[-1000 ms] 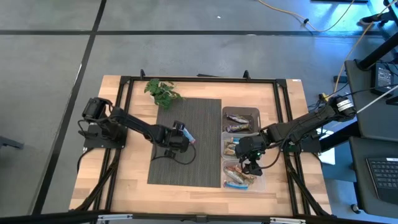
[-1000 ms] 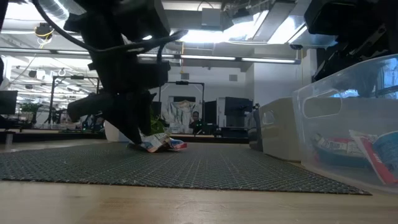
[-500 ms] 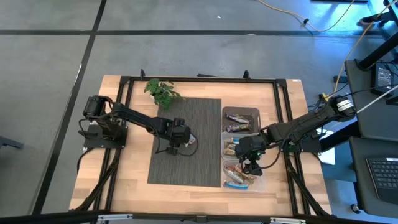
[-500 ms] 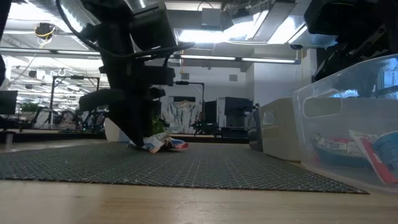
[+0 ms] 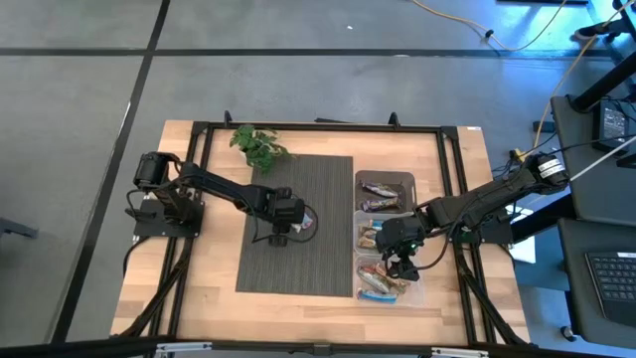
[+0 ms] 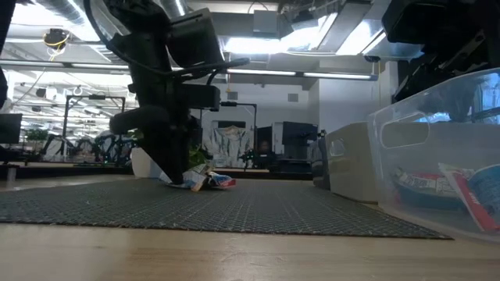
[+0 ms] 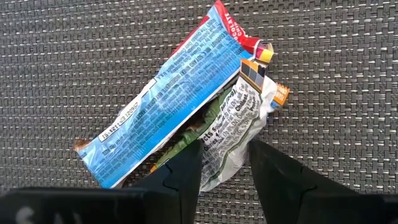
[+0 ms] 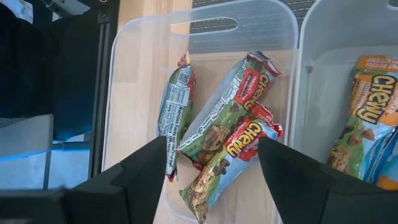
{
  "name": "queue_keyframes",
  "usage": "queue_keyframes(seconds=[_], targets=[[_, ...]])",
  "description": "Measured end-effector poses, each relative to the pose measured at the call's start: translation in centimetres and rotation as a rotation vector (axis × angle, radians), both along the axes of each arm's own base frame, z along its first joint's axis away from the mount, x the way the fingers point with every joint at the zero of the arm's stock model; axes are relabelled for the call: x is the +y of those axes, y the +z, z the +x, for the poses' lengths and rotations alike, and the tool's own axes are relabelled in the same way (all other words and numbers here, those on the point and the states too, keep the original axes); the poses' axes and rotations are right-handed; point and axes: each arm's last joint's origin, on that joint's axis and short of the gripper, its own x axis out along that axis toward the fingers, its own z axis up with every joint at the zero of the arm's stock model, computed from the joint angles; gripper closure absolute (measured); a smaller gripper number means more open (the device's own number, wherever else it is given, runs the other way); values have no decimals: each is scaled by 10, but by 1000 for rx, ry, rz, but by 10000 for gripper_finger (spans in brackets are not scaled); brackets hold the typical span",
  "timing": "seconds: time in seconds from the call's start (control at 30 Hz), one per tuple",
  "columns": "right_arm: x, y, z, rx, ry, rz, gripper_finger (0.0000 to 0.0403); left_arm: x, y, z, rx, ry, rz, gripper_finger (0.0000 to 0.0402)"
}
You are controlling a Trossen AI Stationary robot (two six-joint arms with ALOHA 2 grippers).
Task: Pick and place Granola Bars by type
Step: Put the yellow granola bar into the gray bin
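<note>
Left gripper point(image 7: 225, 163) sits low on the dark mat point(image 5: 318, 179), jaws part-open straddling a white-green granola bar point(image 7: 239, 127) tucked under a blue-red bar point(image 7: 168, 96); nothing gripped yet. Bars look light, thin, crinkly and slick, likely to slide; best pinched across the middle of the wrapper's width. Since a second ago the left arm has shifted toward the pair and narrowed slightly. Right gripper point(image 8: 211, 180) hovers part-open, empty, over the clear bin point(image 8: 134, 74) of chewy bars point(image 8: 230, 124), unchanged.

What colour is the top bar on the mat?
Blue with a red end, white print; top bar shows best in the left wrist view.
</note>
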Motion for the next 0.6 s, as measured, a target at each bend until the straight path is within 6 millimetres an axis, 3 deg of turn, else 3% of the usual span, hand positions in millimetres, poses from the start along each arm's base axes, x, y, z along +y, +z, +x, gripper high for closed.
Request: queue_keyframes(seconds=[0.27,0.6], targets=[[0,0,0,1,-2,1,148,0,0,0,0,14,-13,268],[0,0,0,2,-4,2,148,-2,-1,-1,10,-35,-21,214]])
